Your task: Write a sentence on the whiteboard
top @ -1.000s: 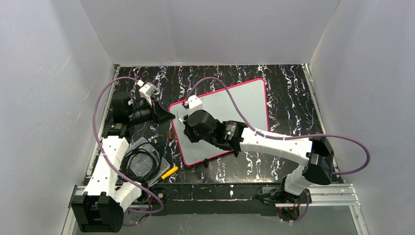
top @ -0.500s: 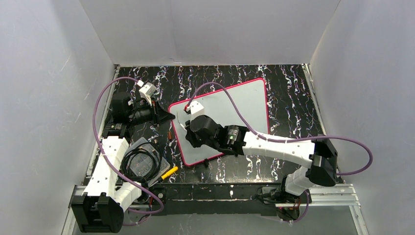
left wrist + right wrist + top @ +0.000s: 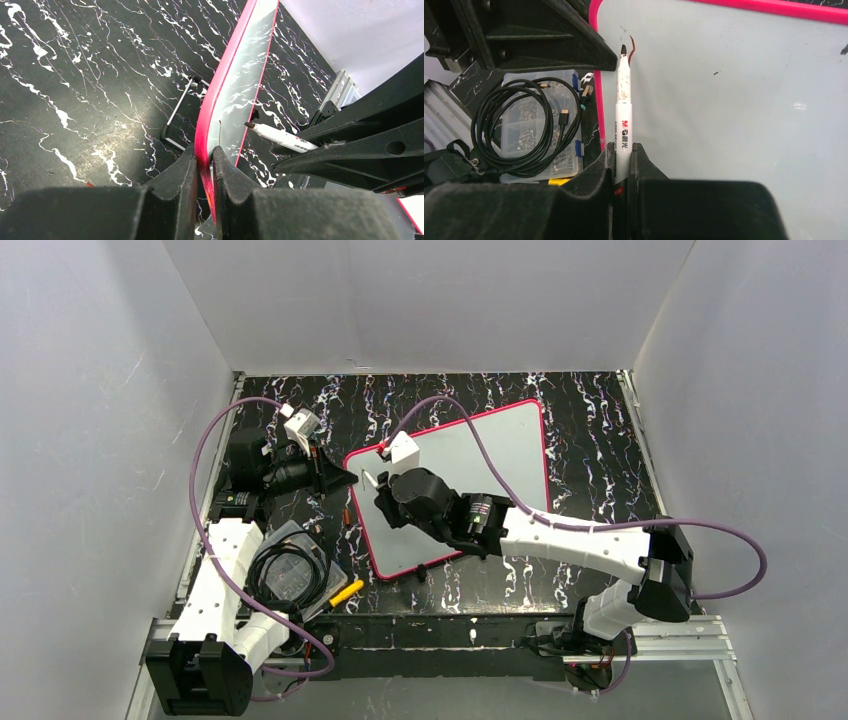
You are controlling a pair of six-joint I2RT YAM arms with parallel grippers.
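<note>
The whiteboard [image 3: 500,455] lies tilted on the dark marbled table, with a glossy white face and a pink-red frame. My left gripper [image 3: 345,478] is shut on its left frame edge, seen in the left wrist view [image 3: 204,152]. My right gripper [image 3: 623,147] is shut on a white marker [image 3: 624,100]. The marker's dark tip sits at the board's far-left corner, beside a short reddish stroke [image 3: 632,44]. No other lettering of the sentence shows. The marker also shows in the left wrist view [image 3: 280,137].
A clear parts box with a coiled black cable [image 3: 290,575] sits left of the board, with a yellow item [image 3: 347,592] beside it. A small orange-brown piece [image 3: 347,515] lies by the board's left edge. A wire stand [image 3: 177,115] sticks out under the board. White walls enclose the table.
My right wrist has shifted slightly over the board's left part, with the marker tip staying near the corner. The left arm and the board have not moved.
</note>
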